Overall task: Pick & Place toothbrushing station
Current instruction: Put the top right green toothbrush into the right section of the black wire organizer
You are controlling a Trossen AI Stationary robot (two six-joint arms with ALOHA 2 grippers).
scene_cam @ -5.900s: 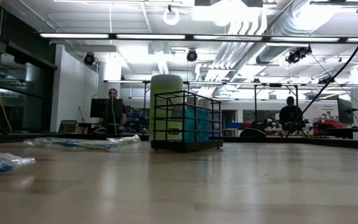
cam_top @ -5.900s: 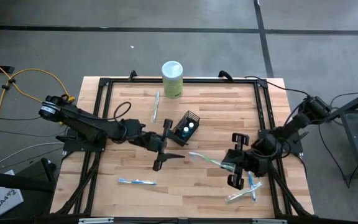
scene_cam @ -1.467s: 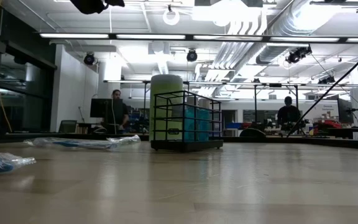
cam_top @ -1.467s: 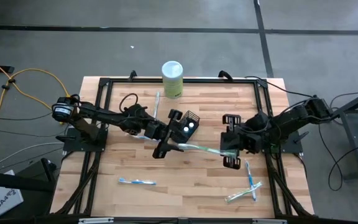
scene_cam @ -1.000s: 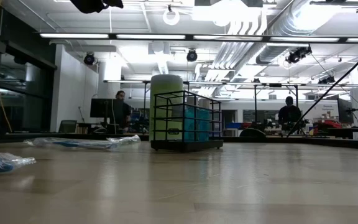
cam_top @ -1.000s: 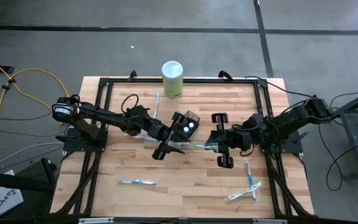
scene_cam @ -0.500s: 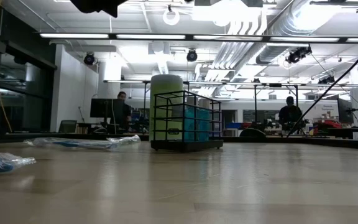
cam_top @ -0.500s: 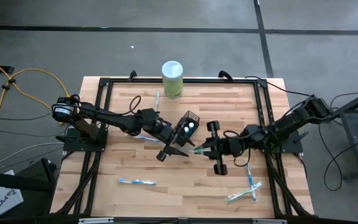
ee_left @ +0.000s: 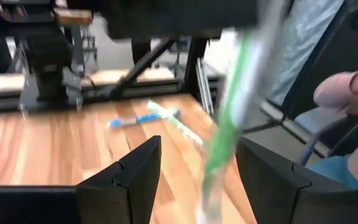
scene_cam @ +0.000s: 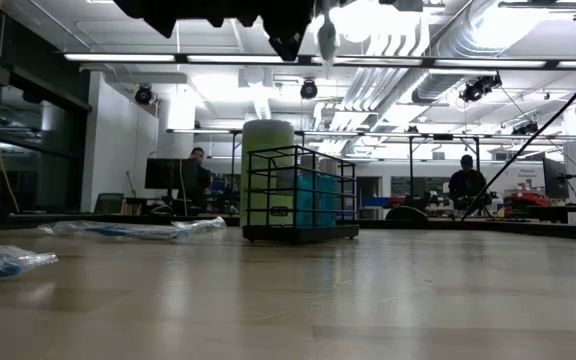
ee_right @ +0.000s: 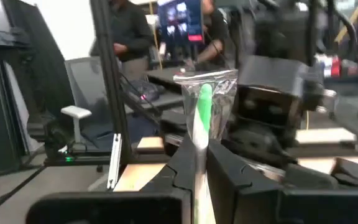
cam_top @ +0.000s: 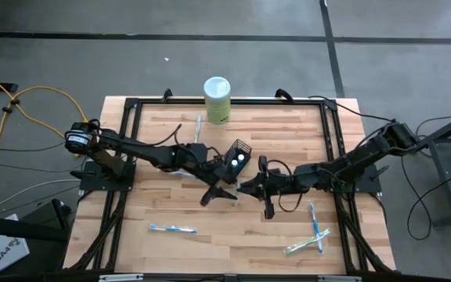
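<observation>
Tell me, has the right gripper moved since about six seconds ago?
Yes. In the high view the right gripper, shut on a wrapped toothbrush, has moved leftward across the table toward the black mesh holder, which stays put.

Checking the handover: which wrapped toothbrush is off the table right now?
The green-handled wrapped toothbrush, pinched in the right gripper beside the left gripper; the blue ones lie flat on the table.

text: none legible; labels: none; signs: none
</observation>
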